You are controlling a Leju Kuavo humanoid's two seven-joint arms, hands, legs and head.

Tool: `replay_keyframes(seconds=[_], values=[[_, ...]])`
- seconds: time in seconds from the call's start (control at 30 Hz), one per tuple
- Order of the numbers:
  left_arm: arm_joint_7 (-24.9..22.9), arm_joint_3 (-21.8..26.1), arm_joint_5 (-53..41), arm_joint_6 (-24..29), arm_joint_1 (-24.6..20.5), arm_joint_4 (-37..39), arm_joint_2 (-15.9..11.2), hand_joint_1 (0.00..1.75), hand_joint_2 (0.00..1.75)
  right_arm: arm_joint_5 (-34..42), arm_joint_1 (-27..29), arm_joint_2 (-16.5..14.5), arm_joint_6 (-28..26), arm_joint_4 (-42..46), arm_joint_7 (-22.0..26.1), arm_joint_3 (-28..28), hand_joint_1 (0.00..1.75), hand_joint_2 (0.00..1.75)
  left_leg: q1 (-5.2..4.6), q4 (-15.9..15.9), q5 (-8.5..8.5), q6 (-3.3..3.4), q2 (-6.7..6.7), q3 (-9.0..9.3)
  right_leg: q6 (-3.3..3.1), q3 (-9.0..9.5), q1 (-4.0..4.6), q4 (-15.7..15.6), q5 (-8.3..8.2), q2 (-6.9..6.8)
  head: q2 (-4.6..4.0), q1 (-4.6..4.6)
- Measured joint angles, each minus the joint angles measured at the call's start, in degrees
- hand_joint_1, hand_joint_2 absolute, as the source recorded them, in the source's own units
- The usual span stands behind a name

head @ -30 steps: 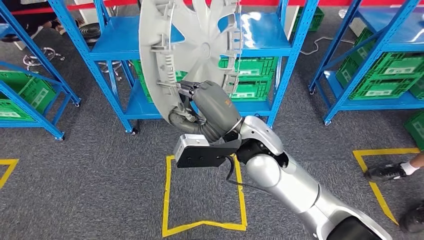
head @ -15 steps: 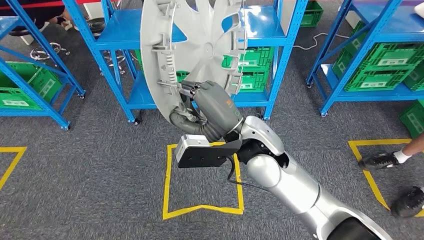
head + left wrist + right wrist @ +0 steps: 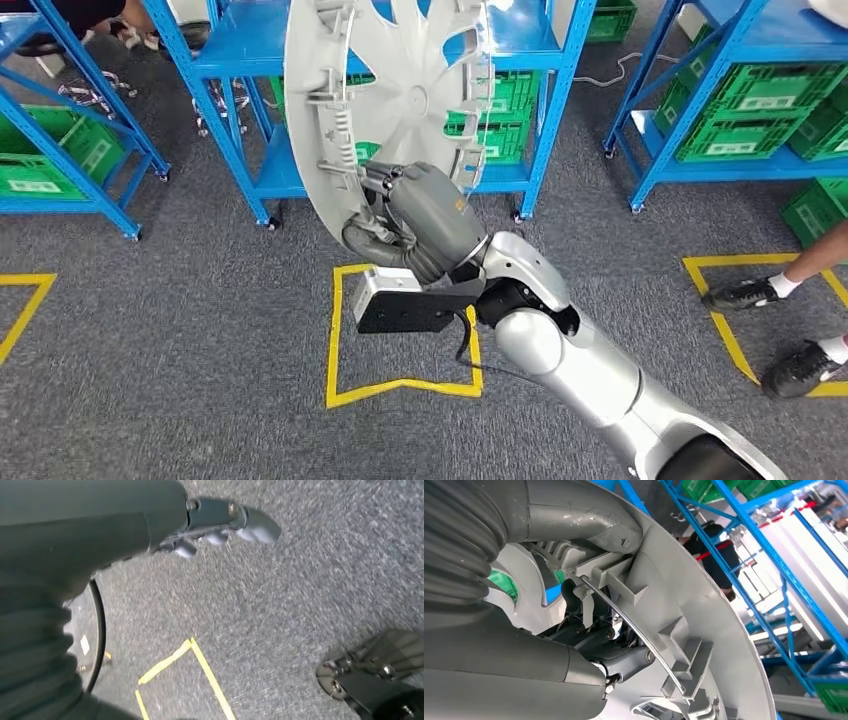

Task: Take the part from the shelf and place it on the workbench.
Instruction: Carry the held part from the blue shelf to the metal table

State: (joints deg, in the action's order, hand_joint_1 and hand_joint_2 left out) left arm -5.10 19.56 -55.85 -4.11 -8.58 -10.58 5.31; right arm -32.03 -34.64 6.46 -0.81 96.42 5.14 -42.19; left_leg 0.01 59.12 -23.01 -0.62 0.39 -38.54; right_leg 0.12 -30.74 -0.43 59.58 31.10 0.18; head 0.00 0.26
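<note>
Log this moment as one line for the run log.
phase: carrying | right hand: grips wheel cover at rim, upright | left hand: holds nothing, over carpet | workbench: unseen

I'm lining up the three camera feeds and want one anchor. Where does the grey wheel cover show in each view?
Head view: the wheel cover stands on edge at top centre, gripped at its lower rim by the right hand.
Right wrist view: its ribbed inner rim runs across the middle.
Left wrist view: not in it.
Shared landmark: the blue shelves.
</note>
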Motion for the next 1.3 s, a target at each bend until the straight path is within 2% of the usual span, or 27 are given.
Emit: replay_keyframes(seconds=[0.07,0.1,0.17,0.23,0.27,0.3,0.33,0.4,0.47,0.53,0.6,0.63,0.67,0.73,0.77,0.8,0.83,0.87,0.9,0.97,1.0,1.07,1.13,1.17,1.23,1.27,1.3], values=[[-0.11,0.0,-0.14,-0.01,0.02,0.03,-0.02,0.0,1.75,-0.26,0.41,0.18,-0.23,0.03,-0.06,0.07,1.75,1.75,0.15,-0.1,0.64,-0.75,-0.05,-0.24,-0.87,-0.45,0.01,-0.39,-0.59,-0.03,0.0,0.07],[-0.2,0.01,-0.23,-0.02,0.05,0.05,-0.03,0.0,1.75,-0.37,0.53,0.22,-0.29,0.03,-0.1,0.08,1.75,1.75,0.24,0.3,-0.03,-1.15,-0.11,-0.6,-1.36,-0.83,-0.03,-0.43,-1.08,-0.12,0.0,0.03],[-0.3,0.01,-0.43,-0.05,0.06,0.08,-0.03,0.0,1.75,-0.48,0.48,0.23,-0.14,0.03,-0.3,0.09,1.75,1.75,0.49,4.33,-4.25,-1.9,-0.19,-2.02,-2.09,-1.87,-0.2,-0.6,-2.27,-0.29,0.0,-0.08],[-0.31,0.0,-0.53,-0.07,0.02,0.09,0.0,0.0,1.75,-0.49,0.28,0.21,0.2,0.03,-0.61,0.09,1.75,1.75,0.62,11.78,-9.29,-2.44,-0.21,-3.8,-2.28,-3.3,-0.13,-0.51,-3.44,-0.28,0.0,-0.19],[-0.31,0.0,-0.55,-0.07,0.0,0.09,0.0,0.0,1.75,-0.47,0.21,0.21,0.37,0.03,-0.77,0.09,1.75,1.75,0.64,14.72,-10.38,-2.55,-0.22,-4.13,-2.25,-4.03,-0.08,-0.44,-4.0,-0.28,0.0,-0.19],[-0.31,0.0,-0.55,-0.07,0.0,0.09,0.0,0.0,1.75,-0.45,0.17,0.21,0.46,0.03,-0.9,0.09,1.75,1.75,0.63,16.01,-10.23,-2.53,-0.22,-3.64,-2.2,-4.76,-0.03,-0.37,-4.55,-0.28,0.0,-0.21],[-0.31,0.0,-0.56,-0.07,-0.01,0.08,0.0,0.0,1.75,-0.42,0.15,0.21,0.54,0.03,-0.98,0.09,1.75,1.75,0.61,15.14,-9.1,-2.39,-0.23,-2.11,-2.12,-5.46,0.01,-0.32,-5.07,-0.27,0.0,-0.2],[-0.31,0.0,-0.56,-0.07,-0.12,0.02,-0.03,0.0,1.75,-0.38,0.02,0.19,0.61,0.03,-1.04,0.1,1.75,1.75,0.44,8.08,-6.86,-1.66,-0.37,3.48,-1.86,-6.58,0.07,-0.28,-6.07,-0.26,0.0,-0.2],[-0.26,0.0,-0.56,-0.07,-0.29,-0.02,-0.07,0.0,1.75,-0.38,-0.26,0.14,0.61,0.03,-1.05,0.17,1.75,1.75,0.02,0.53,-6.98,-0.9,-0.62,8.48,-1.36,-7.16,0.04,-0.41,-7.03,-0.34,0.0,-0.15],[-0.27,0.0,-0.56,-0.07,-0.37,-0.02,-0.07,0.0,1.75,-0.38,-0.5,0.06,0.62,0.03,-1.05,0.24,1.75,1.75,-0.45,-2.12,-7.09,-0.39,-0.76,9.7,-0.7,-7.4,-0.14,-0.9,-8.18,-0.46,0.0,-0.17],[-0.32,0.01,-0.56,-0.07,-0.37,0.02,-0.03,0.0,1.75,-0.38,-0.59,0.04,0.63,0.02,-1.05,0.29,1.75,1.75,-0.25,-2.63,-5.8,0.35,-0.55,9.04,-0.05,-7.85,-0.21,-0.99,-8.18,-0.39,0.0,-0.19],[-0.34,0.01,-0.56,-0.07,-0.38,0.03,-0.04,0.0,1.75,-0.38,-0.63,0.06,0.63,0.02,-1.07,0.33,1.75,1.75,-0.08,-2.87,-5.1,0.79,-0.39,8.51,0.2,-8.39,-0.19,0.04,-6.78,-0.31,0.0,-0.12],[-0.33,0.02,-0.56,-0.07,-0.4,0.03,-0.04,0.0,1.75,-0.38,-0.66,0.08,0.63,0.01,-1.07,0.37,1.75,1.75,0.11,-3.0,-4.38,1.14,-0.24,7.81,0.39,-9.19,-0.17,2.27,-4.33,-0.24,0.0,-0.06],[-0.32,0.02,-0.56,-0.07,-0.41,0.02,-0.05,0.0,1.75,-0.38,-0.71,0.08,0.63,0.01,-1.06,0.39,1.75,1.75,0.06,-2.73,-3.16,1.49,-0.12,6.03,0.66,-11.02,-0.2,9.45,1.22,-0.18,0.0,0.05],[-0.31,0.02,-0.57,-0.07,-0.41,0.02,-0.02,0.0,1.75,-0.38,-0.71,0.08,0.63,0.01,-1.06,0.4,1.75,1.75,0.06,-2.52,-2.63,1.48,-0.09,5.06,0.8,-11.54,-0.22,12.9,2.61,-0.19,0.0,0.06],[-0.25,0.02,-0.58,-0.07,-0.4,0.03,0.01,0.0,1.75,-0.38,-0.7,0.08,0.63,0.01,-1.07,0.4,1.75,1.75,0.08,-2.26,-2.13,1.42,-0.05,4.07,0.9,-11.45,-0.23,15.04,2.47,-0.19,0.0,0.06],[-0.05,0.02,-0.61,-0.08,-0.4,0.03,0.04,0.0,1.75,-0.38,-0.71,0.08,0.63,0.01,-1.07,0.4,1.75,1.75,0.12,-1.92,-1.67,1.31,0.0,3.04,0.97,-10.61,-0.26,15.53,1.06,-0.2,0.0,0.06],[0.27,0.02,-0.66,-0.1,-0.41,0.03,0.07,0.0,1.75,-0.37,-0.71,0.08,0.63,0.01,-1.08,0.4,1.75,1.75,0.18,-1.53,-1.27,1.15,0.04,2.05,1.01,-8.88,-0.33,14.1,-0.86,-0.21,0.0,0.05],[0.65,0.02,-0.71,-0.13,-0.42,0.02,0.09,0.0,1.75,-0.37,-0.71,0.09,0.62,0.01,-1.08,0.42,1.75,1.75,0.23,-1.02,-0.87,0.9,0.06,1.14,1.02,-6.36,-0.4,11.04,-1.87,-0.24,0.0,0.05],[1.3,0.02,-0.83,-0.17,-0.44,-0.03,0.1,0.0,1.75,-0.45,-0.52,0.11,0.49,0.03,-1.01,0.46,1.75,1.75,0.16,0.04,-0.24,0.3,0.03,-0.2,0.64,-1.14,-0.24,3.64,-0.65,-0.21,0.0,0.04],[1.51,0.02,-0.89,-0.17,-0.45,-0.05,0.1,0.0,1.75,-0.59,-0.32,0.16,0.39,0.03,-0.92,0.49,1.75,1.75,0.09,0.35,0.09,-0.08,0.0,-0.52,0.3,0.36,-0.11,1.21,0.59,-0.18,0.0,0.05],[1.93,0.02,-0.98,-0.17,-0.42,-0.05,0.08,0.0,1.75,-1.06,0.21,0.28,0.27,0.03,-0.56,0.54,1.75,1.75,0.15,0.31,0.84,-0.85,-0.03,-0.73,-0.65,0.68,0.07,0.05,0.94,-0.16,0.0,0.07],[2.31,0.02,-1.05,-0.17,-0.39,-0.04,0.0,0.0,1.75,-1.68,0.48,0.36,0.46,0.03,-0.16,0.55,1.75,1.75,0.38,1.25,-0.19,-1.61,-0.11,-1.39,-1.59,0.14,-0.04,-0.08,0.02,-0.26,0.0,0.01],[2.47,0.02,-1.07,-0.17,-0.39,-0.04,-0.03,0.0,1.75,-2.09,0.52,0.38,0.65,0.03,-0.04,0.55,1.75,1.75,0.49,3.12,-1.92,-1.97,-0.14,-2.14,-2.0,-0.22,-0.15,-0.16,-0.48,-0.37,0.0,-0.04],[2.73,0.02,-1.09,-0.17,-0.39,-0.02,-0.04,0.0,1.75,-3.3,0.57,0.4,1.17,0.03,-0.03,0.55,1.75,1.75,0.66,9.66,-6.49,-2.58,-0.18,-4.28,-2.43,-1.1,-0.17,-0.15,-1.28,-0.6,0.0,-0.15],[2.81,0.02,-1.1,-0.17,-0.38,-0.01,-0.04,0.0,1.75,-3.98,0.61,0.41,1.45,0.03,-0.08,0.54,1.75,1.75,0.7,12.94,-8.0,-2.77,-0.18,-5.16,-2.47,-1.55,-0.13,-0.13,-1.62,-0.79,0.0,-0.16],[2.85,0.02,-1.1,-0.17,-0.37,0.02,-0.05,0.0,1.75,-4.58,0.66,0.42,1.71,0.04,-0.18,0.53,1.75,1.75,0.71,14.82,-8.53,-2.85,-0.18,-5.32,-2.45,-1.99,-0.09,-0.11,-1.95,-0.99,0.0,-0.16]])
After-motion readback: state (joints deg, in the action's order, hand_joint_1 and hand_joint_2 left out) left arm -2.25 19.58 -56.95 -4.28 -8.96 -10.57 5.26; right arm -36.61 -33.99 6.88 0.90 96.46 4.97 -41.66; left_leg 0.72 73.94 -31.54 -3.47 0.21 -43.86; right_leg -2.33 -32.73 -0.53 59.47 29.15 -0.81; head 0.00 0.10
